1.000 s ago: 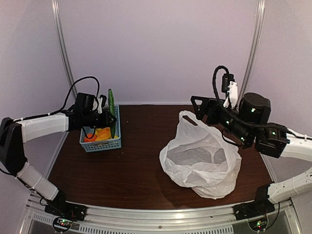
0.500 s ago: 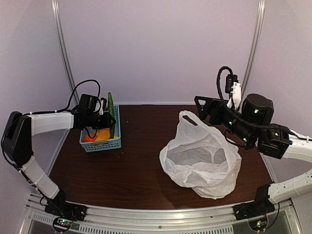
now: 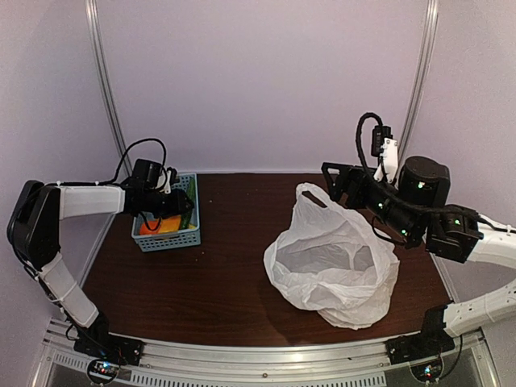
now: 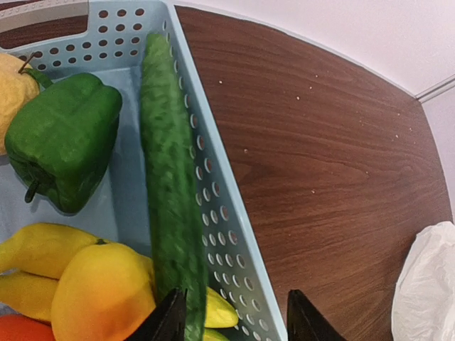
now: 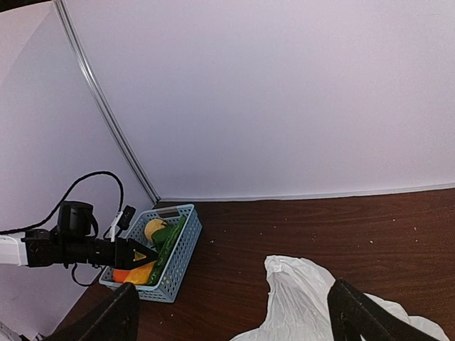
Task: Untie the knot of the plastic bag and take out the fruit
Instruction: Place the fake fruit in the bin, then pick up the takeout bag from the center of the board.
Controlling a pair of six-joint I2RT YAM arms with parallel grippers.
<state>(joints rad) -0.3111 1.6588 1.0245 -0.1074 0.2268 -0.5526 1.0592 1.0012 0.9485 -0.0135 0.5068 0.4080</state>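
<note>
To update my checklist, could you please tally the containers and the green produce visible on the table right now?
Blue basket: 1
White plastic bag: 1
Green pepper: 1
Cucumber: 1
Total: 4

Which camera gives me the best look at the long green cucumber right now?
Left wrist: the cucumber is close up and sharp, lying nearly full length inside the blue basket along one wall. Top external shows only a thin green sliver in the basket. Right wrist shows it tiny and far off.
</note>
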